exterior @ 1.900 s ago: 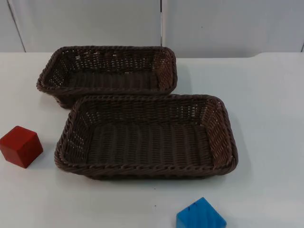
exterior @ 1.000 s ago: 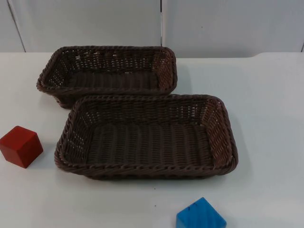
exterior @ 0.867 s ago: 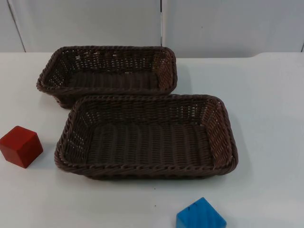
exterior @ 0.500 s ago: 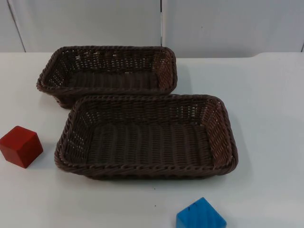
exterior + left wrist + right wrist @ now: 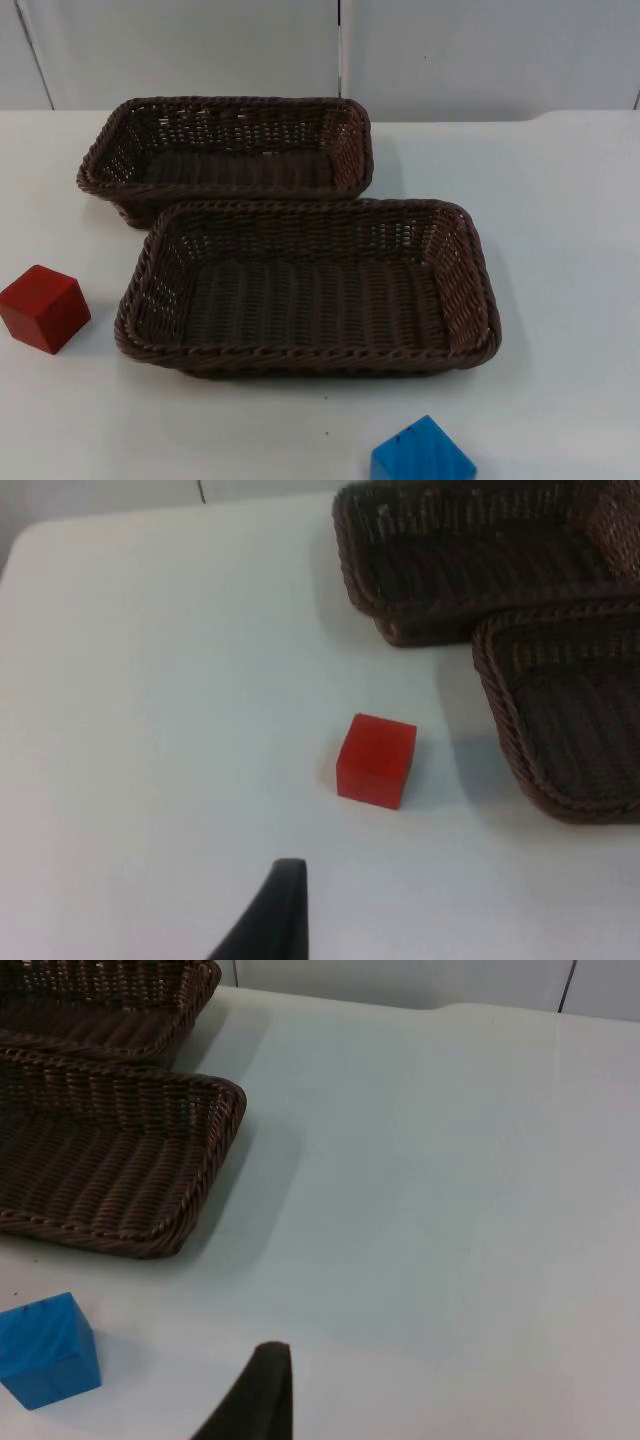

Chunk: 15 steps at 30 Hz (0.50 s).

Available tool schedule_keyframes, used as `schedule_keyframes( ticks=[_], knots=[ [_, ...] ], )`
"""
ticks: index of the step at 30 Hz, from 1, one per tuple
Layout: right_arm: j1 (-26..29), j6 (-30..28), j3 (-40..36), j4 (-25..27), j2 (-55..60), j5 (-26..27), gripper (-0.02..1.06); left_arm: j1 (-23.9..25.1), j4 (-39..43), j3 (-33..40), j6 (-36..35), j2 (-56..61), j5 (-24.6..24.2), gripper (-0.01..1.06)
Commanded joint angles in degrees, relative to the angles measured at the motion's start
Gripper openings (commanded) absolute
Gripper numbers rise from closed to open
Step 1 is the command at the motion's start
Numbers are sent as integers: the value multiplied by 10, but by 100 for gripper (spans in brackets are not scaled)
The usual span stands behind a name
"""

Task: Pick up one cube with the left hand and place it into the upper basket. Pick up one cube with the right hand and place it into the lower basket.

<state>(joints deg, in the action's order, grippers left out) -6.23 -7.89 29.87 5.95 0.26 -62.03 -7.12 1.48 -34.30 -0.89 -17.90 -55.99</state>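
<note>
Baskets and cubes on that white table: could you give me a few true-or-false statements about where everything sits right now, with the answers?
1. Both baskets hold nothing. True: the upper basket and the lower basket have bare woven floors.
2. The red cube lies inside the lower basket. False: the red cube sits on the table, to the picture's left of that basket.
3. The blue cube sits on the table in front of the lower basket. True: the blue cube is near the picture's bottom edge.
4. The two cubes touch. False: they lie far apart, one to the left of the lower basket, the other in front of it.
5. A gripper holds the red cube. False: it rests free on the table.
</note>
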Motion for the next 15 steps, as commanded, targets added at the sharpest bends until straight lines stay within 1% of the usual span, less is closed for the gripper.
schedule_keyframes(
  ticks=[1,3,5,15],
  knots=[
    [3,-4,-3,2,-3,0,105,-2,-11,-3,1,-25,20,105],
    [3,-4,-3,2,-3,0,105,-2,-11,-3,9,-35,25,105],
    [3,-4,-3,2,-3,0,105,-2,-11,-3,20,-59,50,105],
    [3,-4,-3,2,-3,0,105,-2,-29,-3,20,-147,107,105]
  ],
)
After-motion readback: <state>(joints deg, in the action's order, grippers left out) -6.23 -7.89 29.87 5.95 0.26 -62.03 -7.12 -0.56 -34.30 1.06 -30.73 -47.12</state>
